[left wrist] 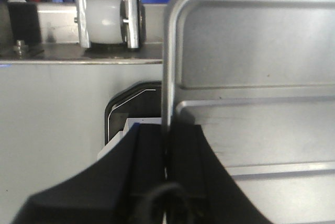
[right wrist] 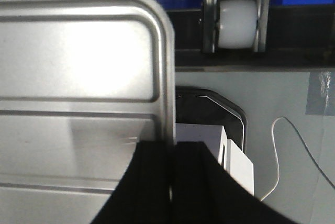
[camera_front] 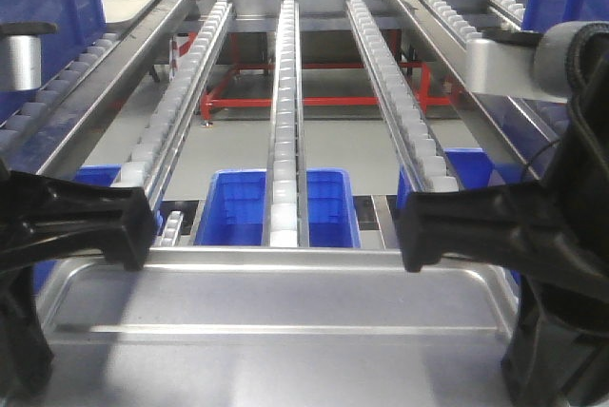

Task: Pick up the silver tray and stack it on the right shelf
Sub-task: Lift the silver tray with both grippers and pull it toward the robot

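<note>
Rim of shiny, round-cornered silver tray [camera_front: 285, 307] pinched tight by black left claw [left wrist: 166, 137], right claw [right wrist: 171, 153]

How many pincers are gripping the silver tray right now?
2. The left pincer clamps the silver tray's left rim and the right pincer clamps its right rim. Each wrist view shows the fingers shut on the rim.

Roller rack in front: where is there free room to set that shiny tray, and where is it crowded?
Free: the middle roller rails, bare to the far end, bordered by steel side frames. Crowded: the silver tray's side rims, clamped by the left gripper and right gripper.
</note>
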Robot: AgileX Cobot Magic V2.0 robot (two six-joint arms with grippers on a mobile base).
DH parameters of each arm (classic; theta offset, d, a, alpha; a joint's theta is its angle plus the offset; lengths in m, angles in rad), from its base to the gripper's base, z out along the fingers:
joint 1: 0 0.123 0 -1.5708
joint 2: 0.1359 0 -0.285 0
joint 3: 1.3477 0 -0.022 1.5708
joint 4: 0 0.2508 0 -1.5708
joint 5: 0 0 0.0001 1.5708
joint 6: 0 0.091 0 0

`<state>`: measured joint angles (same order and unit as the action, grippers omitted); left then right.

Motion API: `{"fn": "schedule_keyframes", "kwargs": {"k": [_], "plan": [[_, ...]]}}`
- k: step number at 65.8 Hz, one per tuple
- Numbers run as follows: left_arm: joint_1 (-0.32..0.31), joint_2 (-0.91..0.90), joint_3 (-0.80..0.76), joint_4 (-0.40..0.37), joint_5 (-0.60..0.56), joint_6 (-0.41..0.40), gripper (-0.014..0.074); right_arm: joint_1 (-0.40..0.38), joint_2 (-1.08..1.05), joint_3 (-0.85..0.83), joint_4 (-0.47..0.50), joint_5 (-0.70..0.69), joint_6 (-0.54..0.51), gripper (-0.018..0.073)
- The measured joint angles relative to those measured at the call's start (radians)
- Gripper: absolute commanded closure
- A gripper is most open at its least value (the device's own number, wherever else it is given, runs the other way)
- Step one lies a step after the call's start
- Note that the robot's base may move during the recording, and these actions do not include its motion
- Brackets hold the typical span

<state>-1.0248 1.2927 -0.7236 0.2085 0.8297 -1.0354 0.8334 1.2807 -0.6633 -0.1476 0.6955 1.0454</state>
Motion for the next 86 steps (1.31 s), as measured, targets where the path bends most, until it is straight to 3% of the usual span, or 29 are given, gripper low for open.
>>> {"fn": "schedule_keyframes", "kwargs": {"k": [86], "plan": [[0.0, 0.0, 0.0, 0.0, -0.006, 0.005, 0.0697, 0.0, 0.0, 0.004, -0.036, -0.014, -0.011, 0.0501]]}}
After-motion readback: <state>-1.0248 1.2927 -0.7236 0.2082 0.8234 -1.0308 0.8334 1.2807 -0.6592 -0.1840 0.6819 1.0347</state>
